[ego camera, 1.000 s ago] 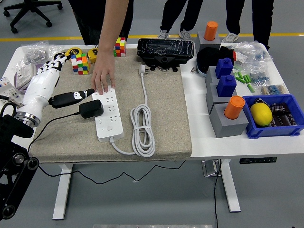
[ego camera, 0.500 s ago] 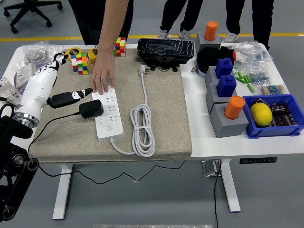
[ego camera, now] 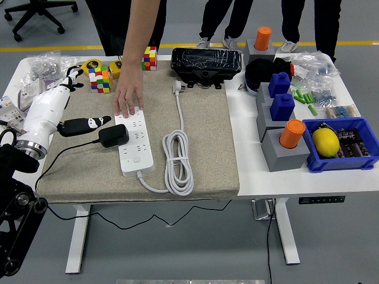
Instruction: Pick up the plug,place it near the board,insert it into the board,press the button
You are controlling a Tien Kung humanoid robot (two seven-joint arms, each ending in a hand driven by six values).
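Note:
The black plug (ego camera: pixel 113 135) with its black cable sits at the left edge of the white power board (ego camera: pixel 136 145) on the beige mat, seemingly seated in a socket. My left hand (ego camera: pixel 72 105), white with black fingers, hovers left of the plug. It is open and holds nothing, with the thumb pointing toward the board. A person's hand (ego camera: pixel 128 96) rests flat on the board's far end. The board's own white cable (ego camera: pixel 177 160) lies coiled to its right.
Colourful cubes (ego camera: pixel 100 79) and bagged parts (ego camera: pixel 41 65) lie at the far left. A black wrapped box (ego camera: pixel 206 61) is at the back. Grey and blue blocks with orange cylinders (ego camera: pixel 284 142) and a blue bin (ego camera: pixel 343 145) holding a lemon stand on the right.
My left hand has come down a little, still beside the plug. The plug, the board and the person's hand have stayed where they were.

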